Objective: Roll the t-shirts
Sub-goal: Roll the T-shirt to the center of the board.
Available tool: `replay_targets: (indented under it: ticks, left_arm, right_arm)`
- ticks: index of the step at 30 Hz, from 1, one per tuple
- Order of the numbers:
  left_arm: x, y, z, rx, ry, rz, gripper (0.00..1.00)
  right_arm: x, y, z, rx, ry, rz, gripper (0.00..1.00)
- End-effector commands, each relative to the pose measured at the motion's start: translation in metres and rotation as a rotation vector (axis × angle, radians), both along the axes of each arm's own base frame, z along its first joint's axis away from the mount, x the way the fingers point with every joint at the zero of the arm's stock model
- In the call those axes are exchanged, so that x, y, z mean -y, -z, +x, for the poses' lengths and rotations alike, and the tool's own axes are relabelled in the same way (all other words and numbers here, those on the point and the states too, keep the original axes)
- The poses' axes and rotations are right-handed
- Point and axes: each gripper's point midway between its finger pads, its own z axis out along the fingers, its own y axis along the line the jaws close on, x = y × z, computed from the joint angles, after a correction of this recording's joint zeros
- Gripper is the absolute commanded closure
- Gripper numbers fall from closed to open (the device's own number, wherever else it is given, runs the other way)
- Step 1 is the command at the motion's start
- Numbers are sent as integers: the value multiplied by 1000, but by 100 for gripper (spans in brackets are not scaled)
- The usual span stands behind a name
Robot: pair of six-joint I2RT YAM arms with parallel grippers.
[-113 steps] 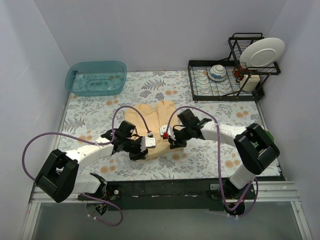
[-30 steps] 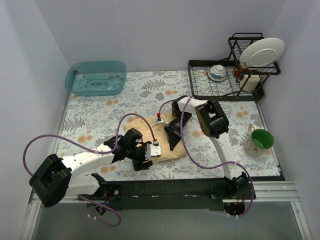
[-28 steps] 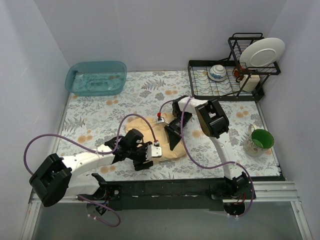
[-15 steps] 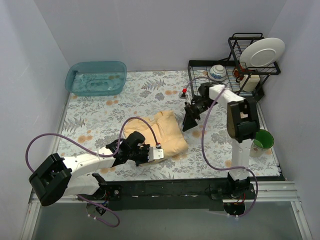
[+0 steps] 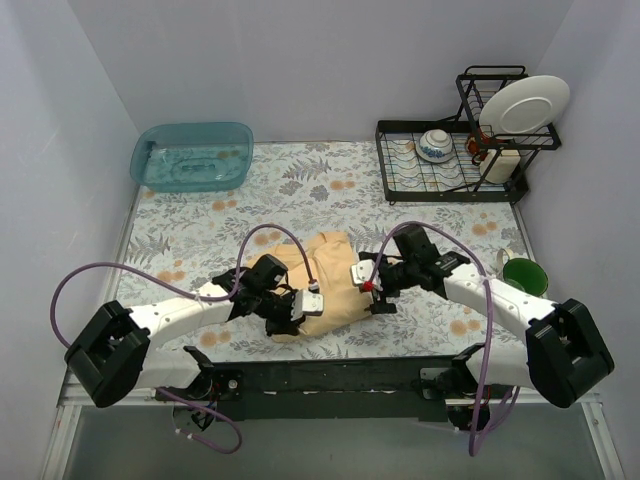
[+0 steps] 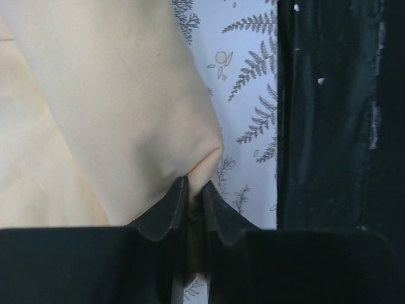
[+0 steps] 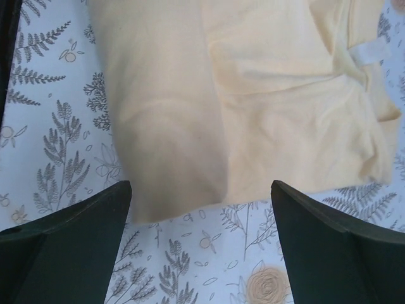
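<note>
A pale yellow t-shirt (image 5: 328, 272) lies folded and bunched on the floral tablecloth near the front middle. My left gripper (image 5: 292, 311) is at its near left corner. In the left wrist view the jaws (image 6: 195, 189) are shut on a pinched fold of the shirt's (image 6: 114, 107) edge. My right gripper (image 5: 373, 292) hovers at the shirt's right edge. In the right wrist view its fingers (image 7: 95, 228) stand wide open over the cloth (image 7: 253, 95), with the hem and bare tablecloth between them and nothing held.
A teal plastic bin (image 5: 192, 155) sits at the back left. A black dish rack (image 5: 450, 165) with a bowl and a plate stands at the back right. A green cup (image 5: 521, 274) is behind the right arm. The table's black front rail (image 6: 335, 114) runs close to the left gripper.
The right arm swung from the back right, near the rack, down to the shirt's right edge, jaws open. The left gripper closed on the shirt's corner. The shirt has shifted slightly.
</note>
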Motion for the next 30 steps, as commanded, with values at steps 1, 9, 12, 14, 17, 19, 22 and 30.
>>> replay_targets:
  ticks: [1, 9, 12, 14, 17, 19, 22, 30]
  left_arm:
    - [-15, -2, -47, -307, 24, 37, 100]
    - [-16, -11, -25, -421, -20, 11, 100]
    - [-12, -17, -13, -481, -43, -17, 100]
    - [-9, -22, -9, -499, -47, -43, 100]
    - [-6, -27, -8, -529, -42, -60, 100]
    - [-6, -28, -7, -533, -30, -68, 100]
    - [-8, -28, -6, -555, -32, -75, 100]
    - [-12, -31, -1, -582, -44, -99, 100]
  right_arm:
    - [-30, -22, 13, 239, -98, 79, 2]
    - [-39, -12, -45, 297, -313, 100, 5]
    - [-36, -7, -52, 263, -314, 86, 6]
    - [-35, -6, -53, 250, -313, 79, 6]
    - [-36, -2, -54, 245, -312, 78, 6]
    - [-37, 3, -54, 244, -311, 75, 6]
    - [-41, 11, -56, 225, -303, 62, 6]
    - [-60, 23, -53, 203, -222, 50, 6]
